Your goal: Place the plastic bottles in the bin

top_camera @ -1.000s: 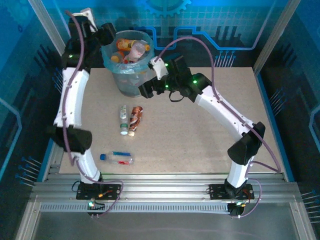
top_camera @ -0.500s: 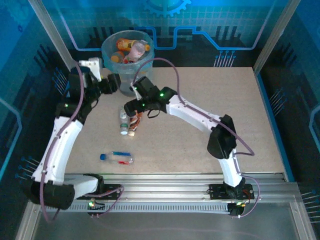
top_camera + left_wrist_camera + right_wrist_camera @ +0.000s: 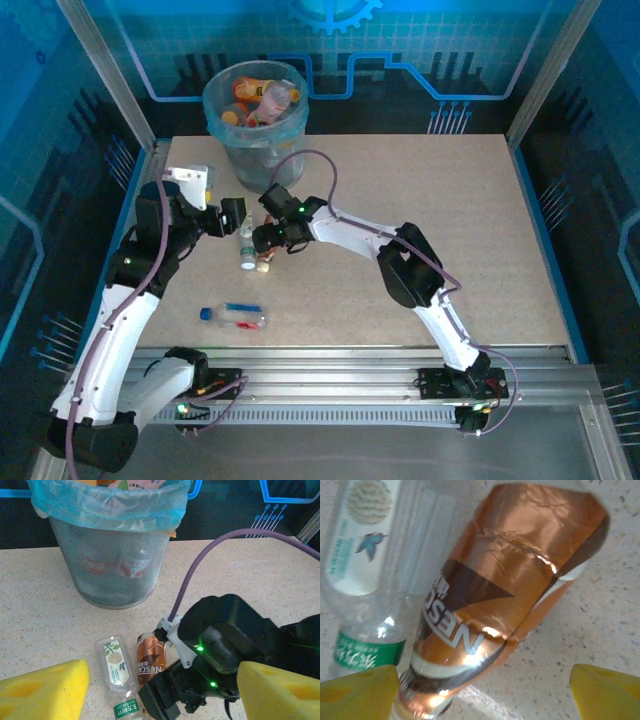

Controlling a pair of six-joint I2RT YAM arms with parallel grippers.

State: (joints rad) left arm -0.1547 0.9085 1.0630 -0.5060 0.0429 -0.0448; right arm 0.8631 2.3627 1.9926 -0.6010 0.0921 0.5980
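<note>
Though its pads [image 3: 357, 692] straddle the brown bottle [image 3: 485, 595] left of centre, the right gripper [image 3: 482, 692] is wide open, gripping nothing. The left gripper [image 3: 160, 695] gapes empty too, facing the green-label bottle [image 3: 117, 672] lying just beside the brown one. Another bottle [image 3: 232, 317] lies lower left on the table [image 3: 450, 220]; the bin [image 3: 250, 165], upper left, holds more.

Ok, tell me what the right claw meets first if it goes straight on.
Probably the brown-labelled bottle, lying ahead of the right claw, between its open fingers; how near is unclear.

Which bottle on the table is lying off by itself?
The blue-capped bottle; the green-label bottle and brown bottle lie side by side, nearer the bin.
</note>
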